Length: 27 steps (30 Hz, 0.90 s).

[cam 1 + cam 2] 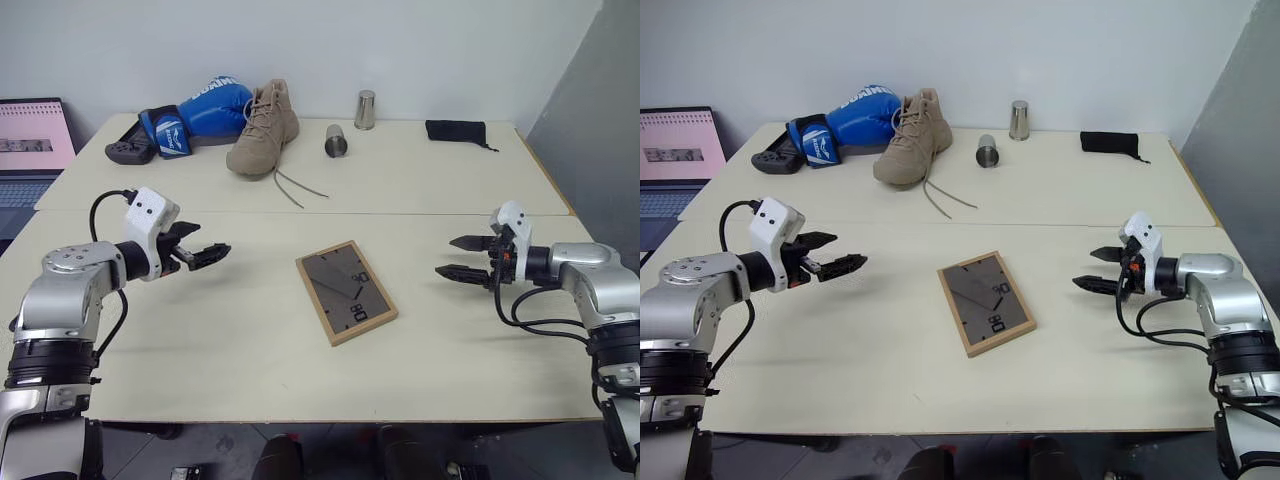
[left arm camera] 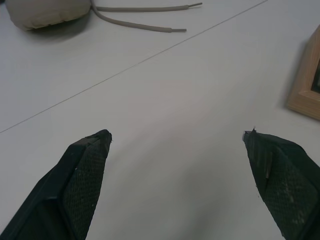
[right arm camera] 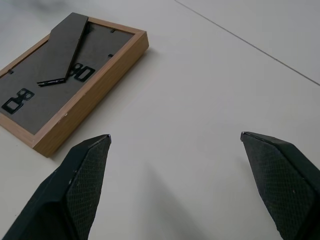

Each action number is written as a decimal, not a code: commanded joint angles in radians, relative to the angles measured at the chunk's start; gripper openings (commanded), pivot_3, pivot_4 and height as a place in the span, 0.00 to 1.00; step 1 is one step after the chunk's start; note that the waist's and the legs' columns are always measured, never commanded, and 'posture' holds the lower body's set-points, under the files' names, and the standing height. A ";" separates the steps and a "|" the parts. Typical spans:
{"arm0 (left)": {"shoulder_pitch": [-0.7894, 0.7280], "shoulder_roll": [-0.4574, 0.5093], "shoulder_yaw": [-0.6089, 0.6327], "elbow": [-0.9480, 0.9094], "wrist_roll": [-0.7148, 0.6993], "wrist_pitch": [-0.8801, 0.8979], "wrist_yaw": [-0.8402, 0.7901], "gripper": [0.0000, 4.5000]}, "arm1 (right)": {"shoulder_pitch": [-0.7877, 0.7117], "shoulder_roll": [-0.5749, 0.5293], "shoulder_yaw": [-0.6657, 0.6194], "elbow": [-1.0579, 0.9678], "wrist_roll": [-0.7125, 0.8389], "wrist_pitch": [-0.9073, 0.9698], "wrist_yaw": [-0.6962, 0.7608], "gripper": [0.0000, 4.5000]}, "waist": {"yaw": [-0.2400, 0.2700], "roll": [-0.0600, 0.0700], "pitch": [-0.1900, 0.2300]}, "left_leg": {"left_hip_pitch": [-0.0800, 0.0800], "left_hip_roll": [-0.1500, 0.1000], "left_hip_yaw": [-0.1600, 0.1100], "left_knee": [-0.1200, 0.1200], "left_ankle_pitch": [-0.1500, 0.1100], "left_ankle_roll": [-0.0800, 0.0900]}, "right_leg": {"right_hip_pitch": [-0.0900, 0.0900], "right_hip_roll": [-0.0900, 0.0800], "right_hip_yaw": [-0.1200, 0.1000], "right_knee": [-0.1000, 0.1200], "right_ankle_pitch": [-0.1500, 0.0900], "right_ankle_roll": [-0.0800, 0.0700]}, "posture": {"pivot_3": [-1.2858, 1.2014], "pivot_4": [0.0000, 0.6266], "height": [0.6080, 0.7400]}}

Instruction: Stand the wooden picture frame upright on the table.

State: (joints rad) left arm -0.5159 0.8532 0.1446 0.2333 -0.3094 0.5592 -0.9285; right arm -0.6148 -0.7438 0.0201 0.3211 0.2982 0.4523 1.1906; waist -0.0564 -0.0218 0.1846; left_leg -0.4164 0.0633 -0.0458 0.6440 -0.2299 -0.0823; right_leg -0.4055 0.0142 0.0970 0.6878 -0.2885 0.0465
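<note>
The large pale cream table [image 1: 200, 360] with a thin seam across its middle spreads in front of the robot. At its far left corner a laptop with a pink screen [image 1: 35, 140] sits just off the edge. On the far half lie a blue boxing glove [image 1: 200, 115] and, touching it, a tan lace-up suede boot [image 1: 265, 130] whose laces trail toward the seam. A black game controller [image 1: 130, 151] rests beside the glove's cuff.

On the near half, roughly in the centre, the small light-wood picture frame [image 1: 346, 292] lies flat, face down, its dark grey back panel and folded stand turned up, set at a slant to the table edge.

The left gripper [image 1: 208, 252] hovers above the table to the left of the frame, well apart from it, its two black fingers spread wide with nothing between them. The right gripper [image 1: 462, 257] hovers on the frame's other side, nearer but not touching, fingers likewise spread wide and holding nothing.

Farther back, a flat black pouch [image 1: 455, 131] lies near the right edge, one shiny metal cup [image 1: 365, 110] stands upright and a second metal cup [image 1: 336, 141] lies on its side.
</note>
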 commanded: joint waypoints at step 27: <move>-0.025 0.012 0.000 -0.018 -0.033 0.021 -0.135 0.12 | -0.036 -0.033 0.033 -0.058 0.012 0.020 0.135 0.00 | 0.000 0.000 0.000 | 0.000 0.000 0.000 0.000 0.000 0.000 | 0.000 0.000 0.000 0.000 0.000 0.000 | 0.52 0.24 1.00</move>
State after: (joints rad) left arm -0.5291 0.8539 0.1399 0.2371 -0.3322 0.5917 -1.0575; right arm -0.6381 -0.7638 0.0610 0.3082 0.2979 0.4735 1.3093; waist -0.0563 -0.0218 0.1846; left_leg -0.4164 0.0634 -0.0458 0.6444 -0.2299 -0.0823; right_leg -0.4056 0.0142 0.0969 0.6883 -0.2885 0.0465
